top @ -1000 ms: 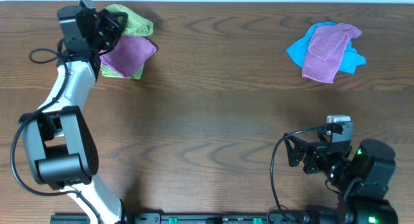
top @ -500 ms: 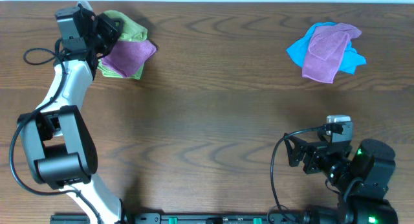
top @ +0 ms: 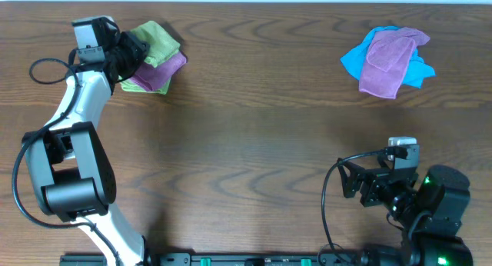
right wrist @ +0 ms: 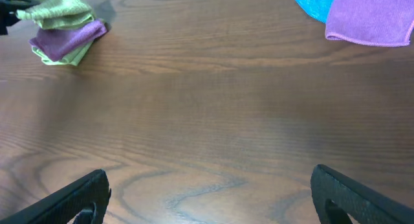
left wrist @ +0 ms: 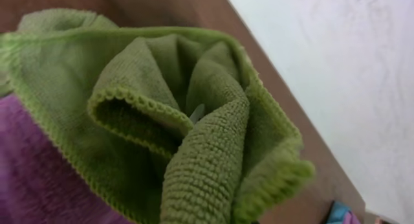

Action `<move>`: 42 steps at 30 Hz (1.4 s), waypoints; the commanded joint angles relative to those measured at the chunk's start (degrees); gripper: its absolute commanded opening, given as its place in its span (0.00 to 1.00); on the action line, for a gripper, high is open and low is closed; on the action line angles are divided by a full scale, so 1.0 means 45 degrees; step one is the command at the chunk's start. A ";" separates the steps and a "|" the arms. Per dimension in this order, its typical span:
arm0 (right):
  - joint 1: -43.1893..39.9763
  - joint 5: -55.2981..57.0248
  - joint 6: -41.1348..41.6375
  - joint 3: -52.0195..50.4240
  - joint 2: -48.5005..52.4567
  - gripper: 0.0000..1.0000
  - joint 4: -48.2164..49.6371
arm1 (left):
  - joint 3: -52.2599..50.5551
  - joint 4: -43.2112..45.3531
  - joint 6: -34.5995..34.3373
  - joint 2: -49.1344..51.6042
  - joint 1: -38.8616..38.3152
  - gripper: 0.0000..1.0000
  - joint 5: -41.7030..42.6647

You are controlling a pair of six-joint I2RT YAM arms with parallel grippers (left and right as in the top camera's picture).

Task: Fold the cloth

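Left gripper [top: 131, 52] is at table 10 o'clock, nosed into the cloth [top: 160, 41]. Wrist view is all bunched green and the fingers are buried, but they're clenched. The bunching hints at a pinch, but that's my guess only. Cloth is crumpled, with green showing above and below the purple cloth [top: 157, 72].

Risks:
- A pull drags the purple cloth along, since it looks sandwiched.
- A shallow one-layer pinch slips.
- The pile sits near the far edge of the table [top: 254, 135] and could go over.

Right gripper [right wrist: 207, 195] is parked at 5 o'clock, jaws spread, nothing held. Blue cloth [top: 352, 62] is at 2 o'clock, well apart.

Containers: none in view.
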 commanded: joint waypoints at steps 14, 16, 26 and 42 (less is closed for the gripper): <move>-0.0102 -0.0131 0.0121 -0.0078 -0.0044 0.99 0.0015 | 0.0282 -0.0865 0.0996 0.0165 0.0282 0.34 -0.0996; -0.0102 -0.0131 0.0121 -0.0078 -0.0044 0.99 0.0015 | 0.0282 -0.0874 0.1005 0.0165 0.0413 0.36 -0.0986; -0.0102 -0.0131 0.0121 -0.0078 -0.0044 0.99 0.0015 | 0.0282 -0.1297 0.1297 0.0160 0.0981 0.71 -0.0971; -0.0102 -0.0131 0.0121 -0.0078 -0.0044 0.99 0.0015 | 0.0287 -0.1583 0.1821 -0.0709 0.1603 0.96 -0.0306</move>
